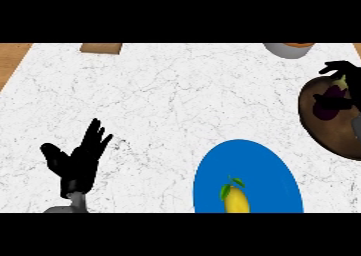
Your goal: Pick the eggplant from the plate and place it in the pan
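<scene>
- Closest to the camera is my left hand, by the front edge of the counter toward its left corner. Fingers are spread and pointing up, so it's just parked there out of the way.
- The working one is my right hand, over at the counter's right edge. Fingers and thumb are curled round the eggplant so it can't roll off.
- The eggplant's off the plate and over the pan, toward its far side. Can't tell if it's touching the bottom yet.
- I reckon the carry's basically done and only the letting go is left.
- The blue plate sits at the front edge just beside the pan, with only a yellow fruit on it.
- Along the far edge there's a bowl and a wooden board, well apart from all this.
</scene>
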`<action>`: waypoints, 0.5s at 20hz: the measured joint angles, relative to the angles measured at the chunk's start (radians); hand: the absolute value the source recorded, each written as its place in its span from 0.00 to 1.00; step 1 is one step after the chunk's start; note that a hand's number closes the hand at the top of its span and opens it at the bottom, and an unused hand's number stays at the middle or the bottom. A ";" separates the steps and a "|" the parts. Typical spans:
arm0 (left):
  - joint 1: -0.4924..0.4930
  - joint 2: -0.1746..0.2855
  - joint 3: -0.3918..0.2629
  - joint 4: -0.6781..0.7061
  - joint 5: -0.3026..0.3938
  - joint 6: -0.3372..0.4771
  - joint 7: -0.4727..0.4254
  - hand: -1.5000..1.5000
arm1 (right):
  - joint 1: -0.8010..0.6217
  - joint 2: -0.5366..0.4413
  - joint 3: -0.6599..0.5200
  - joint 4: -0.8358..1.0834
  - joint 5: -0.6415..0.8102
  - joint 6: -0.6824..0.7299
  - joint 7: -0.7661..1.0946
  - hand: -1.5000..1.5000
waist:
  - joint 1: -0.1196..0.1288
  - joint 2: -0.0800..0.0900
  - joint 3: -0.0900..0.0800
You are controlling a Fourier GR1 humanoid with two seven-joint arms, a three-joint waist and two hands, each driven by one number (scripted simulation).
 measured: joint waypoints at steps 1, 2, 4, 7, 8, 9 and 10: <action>0.000 -0.007 -0.006 -0.003 -0.004 0.006 0.002 0.50 | -0.014 -0.006 -0.006 0.033 -0.001 -0.008 -0.021 0.00 | 0.002 0.001 0.001; -0.002 -0.006 -0.006 -0.007 -0.004 0.008 0.011 0.50 | -0.028 0.000 -0.013 0.059 -0.003 -0.024 -0.036 0.00 | 0.005 0.002 0.001; -0.001 -0.009 -0.008 -0.004 -0.009 0.011 0.001 0.50 | -0.049 0.006 -0.042 0.101 -0.031 -0.032 -0.086 0.00 | 0.006 0.003 0.002; 0.001 -0.010 -0.008 -0.007 -0.010 0.015 0.005 0.50 | -0.076 0.010 -0.111 0.136 -0.117 0.022 -0.177 0.00 | 0.004 0.003 0.004; 0.002 -0.003 -0.004 -0.009 -0.006 0.009 0.007 0.50 | -0.088 0.010 -0.140 0.144 -0.153 0.053 -0.202 0.00 | 0.003 0.003 0.004; 0.004 -0.006 -0.005 -0.007 -0.006 0.009 0.004 0.50 | -0.094 0.009 -0.166 0.154 -0.186 0.084 -0.231 0.00 | 0.000 0.002 0.004; 0.006 -0.004 -0.002 -0.008 -0.003 0.006 0.001 0.50 | -0.104 0.009 -0.194 0.163 -0.220 0.116 -0.253 0.00 | -0.001 0.002 0.005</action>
